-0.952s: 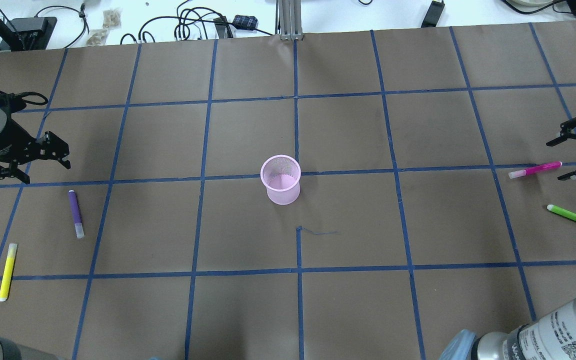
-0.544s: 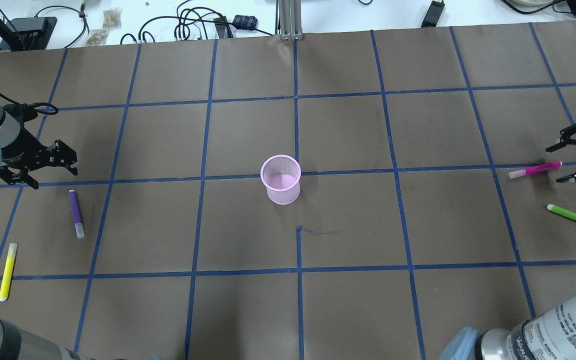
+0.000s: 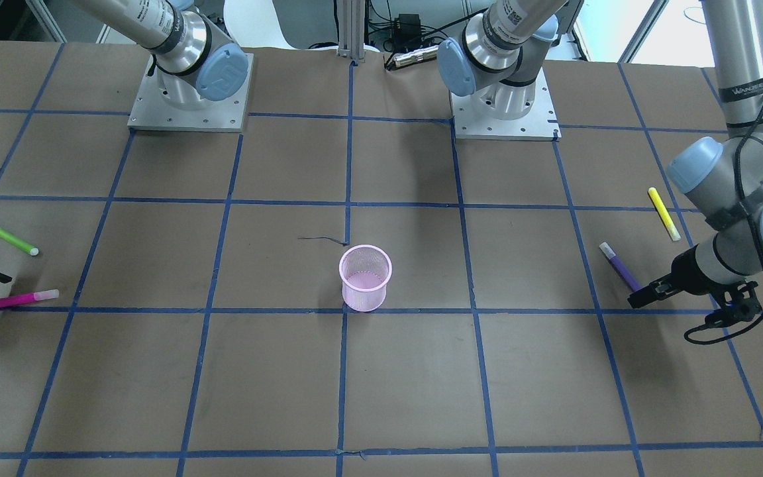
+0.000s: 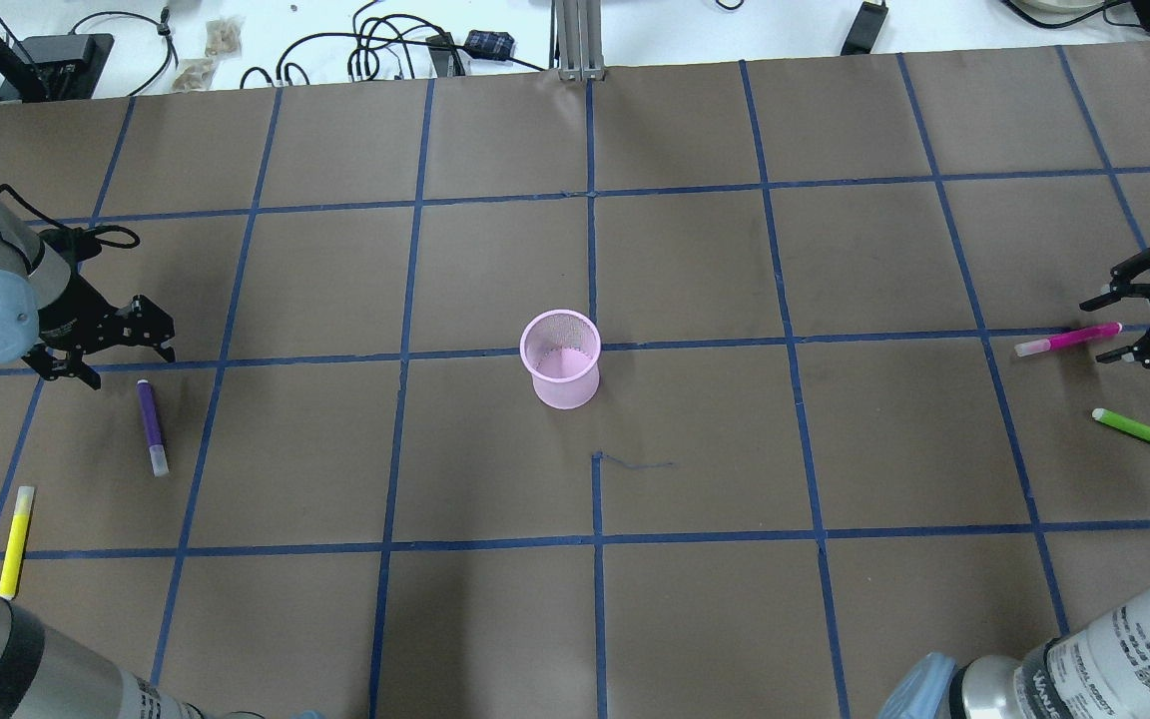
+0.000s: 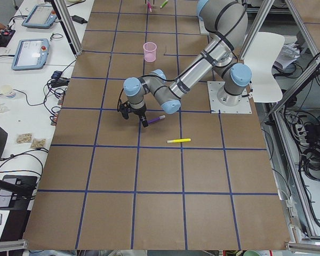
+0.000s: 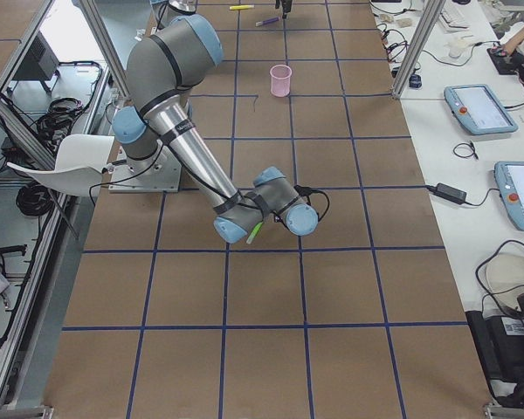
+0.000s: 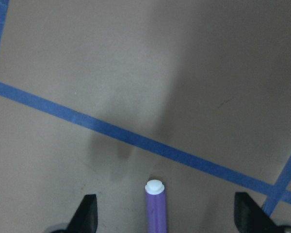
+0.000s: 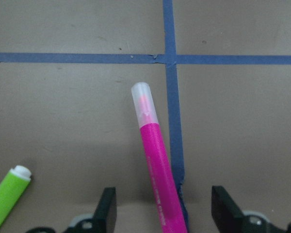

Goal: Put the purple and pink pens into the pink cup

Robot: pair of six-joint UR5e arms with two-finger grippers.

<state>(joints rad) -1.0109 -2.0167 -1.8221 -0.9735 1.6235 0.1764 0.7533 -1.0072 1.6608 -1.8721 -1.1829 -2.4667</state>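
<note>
Purple pen [image 4: 149, 424] lay at frame left on the table [image 4: 695, 449], pink pen [image 4: 1069, 340] at right, pink cup [image 4: 561, 358] central. Left fingers [image 7: 87, 213] and right fingers [image 8: 106, 208] gaped wide and empty over their pens. This was likely the reaching step; the next move called for lowering and closing.

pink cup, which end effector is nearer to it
Left. The left end effector is at the purple pen's end, left of the pink cup in the overhead view; the right end effector, at the pink pen's end, sits farther out opposite.

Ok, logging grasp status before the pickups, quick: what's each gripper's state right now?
Left gripper: open, holding nothing, lined up on the purple pen.
Right gripper: open, holding nothing, lined up on the pink pen.
</note>
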